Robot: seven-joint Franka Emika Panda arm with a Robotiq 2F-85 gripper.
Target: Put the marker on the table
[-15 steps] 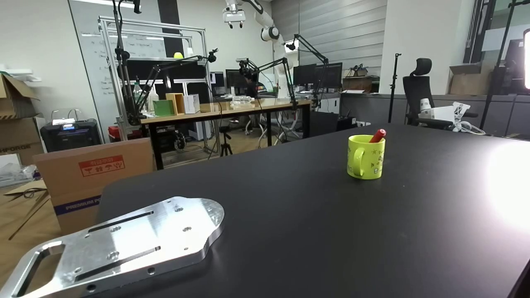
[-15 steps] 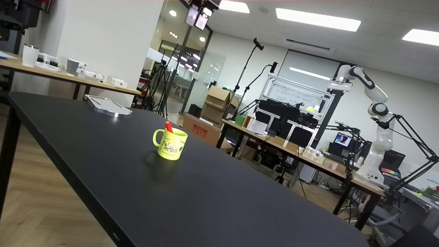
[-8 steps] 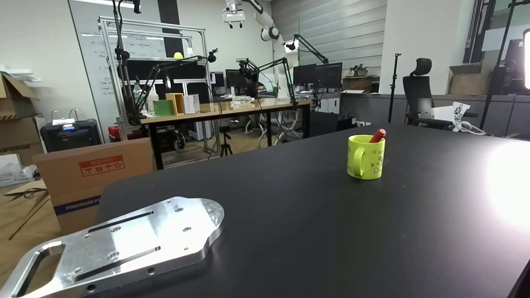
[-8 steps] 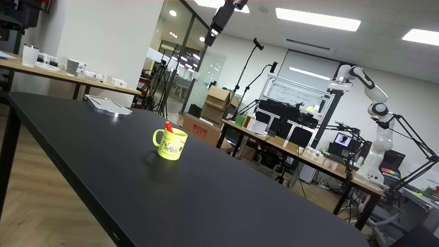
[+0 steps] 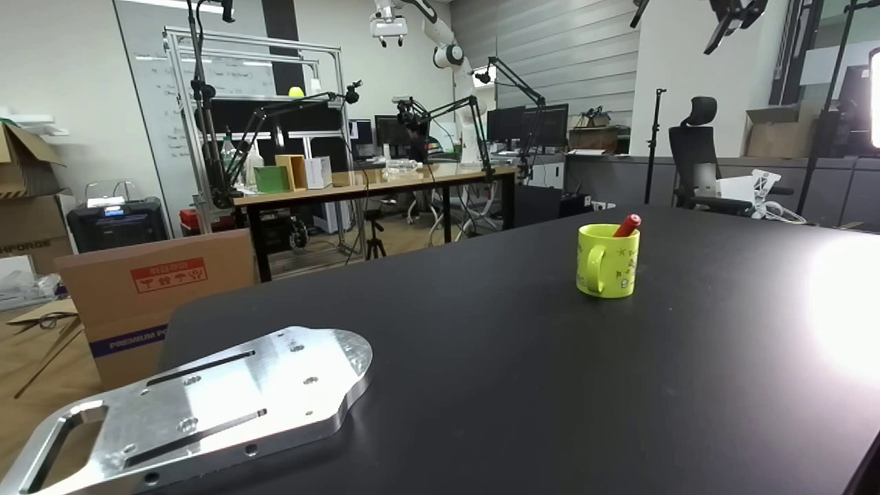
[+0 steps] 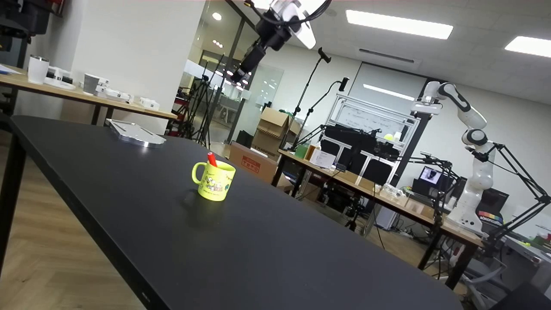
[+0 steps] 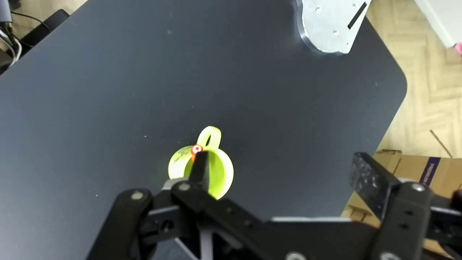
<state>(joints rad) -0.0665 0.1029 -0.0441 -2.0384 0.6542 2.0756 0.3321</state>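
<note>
A red marker stands tilted in a yellow-green mug, its red end above the rim. I see the marker (image 5: 627, 225) (image 6: 212, 159) and the mug (image 5: 605, 269) (image 6: 217, 183) in both exterior views, on the black table (image 5: 481, 385) (image 6: 267, 258). In the wrist view the marker's end (image 7: 196, 149) shows by the mug's handle side, and my left finger covers part of the mug (image 7: 221, 169). My gripper (image 7: 280, 160) is open and empty, fingers wide apart. It hangs well above the table, at the top of both exterior views (image 5: 674, 36) (image 6: 236, 76). The marker's lower part is hidden inside the mug.
A silver metal plate (image 5: 275, 385) (image 6: 135, 134) (image 7: 328, 27) lies near one end of the table. A cardboard box (image 5: 165, 302) (image 6: 252, 164) (image 7: 413, 167) stands on the floor beyond the table edge. The mug's handle (image 7: 213, 135) points toward the plate's side in the wrist view.
My gripper has come down into view, lower and further toward the left in an exterior view, with its fingers now showing at the top of both. The mug and marker have not moved.
</note>
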